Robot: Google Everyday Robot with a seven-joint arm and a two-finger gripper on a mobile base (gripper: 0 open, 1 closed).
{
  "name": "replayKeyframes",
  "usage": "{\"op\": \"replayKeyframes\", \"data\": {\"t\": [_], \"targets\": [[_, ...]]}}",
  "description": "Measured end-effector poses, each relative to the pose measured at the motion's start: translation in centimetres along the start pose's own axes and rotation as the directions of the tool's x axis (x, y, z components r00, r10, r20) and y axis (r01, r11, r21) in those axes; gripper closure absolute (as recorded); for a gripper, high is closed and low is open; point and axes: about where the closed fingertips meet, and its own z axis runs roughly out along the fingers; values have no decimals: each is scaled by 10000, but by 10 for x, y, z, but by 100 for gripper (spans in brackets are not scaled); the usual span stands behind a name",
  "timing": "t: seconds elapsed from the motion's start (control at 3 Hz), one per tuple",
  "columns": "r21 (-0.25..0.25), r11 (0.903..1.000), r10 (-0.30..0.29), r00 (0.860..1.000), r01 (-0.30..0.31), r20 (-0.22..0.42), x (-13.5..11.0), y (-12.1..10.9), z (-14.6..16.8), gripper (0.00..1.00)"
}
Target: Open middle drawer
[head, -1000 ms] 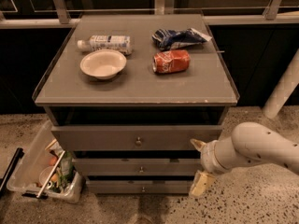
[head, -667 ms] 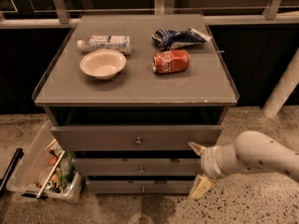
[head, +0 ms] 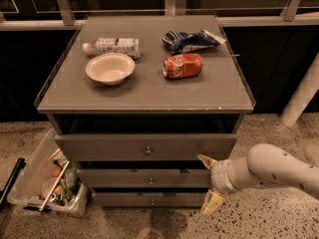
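The middle drawer (head: 119,179) is the low, wide grey front with a tiny round knob (head: 151,181), between a taller top drawer (head: 99,146) and a narrower bottom drawer (head: 124,199). Its front sits in line with the others and no tray shows. My gripper (head: 209,182) is at the right end of the middle drawer front, well right of the knob. It is open, with one pale fingertip (head: 206,160) above and one (head: 212,203) below, holding nothing.
On the cabinet top (head: 149,96) lie a white bowl (head: 110,67), a plastic bottle (head: 112,46), a red can (head: 183,65) and a blue chip bag (head: 192,40). A clear bin of clutter (head: 47,180) stands on the floor at left. A white post (head: 301,96) stands at right.
My arm has sunk lower and the gripper has shifted slightly down and left toward the drawer fronts. The drawers and tabletop objects have not moved.
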Motion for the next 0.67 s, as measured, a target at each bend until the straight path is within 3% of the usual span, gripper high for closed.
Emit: {"op": "replayKeyframes", "data": {"t": [0.67], "targets": [[216, 9994, -270, 9996, 272, -96, 6, 7, 45, 0]]}}
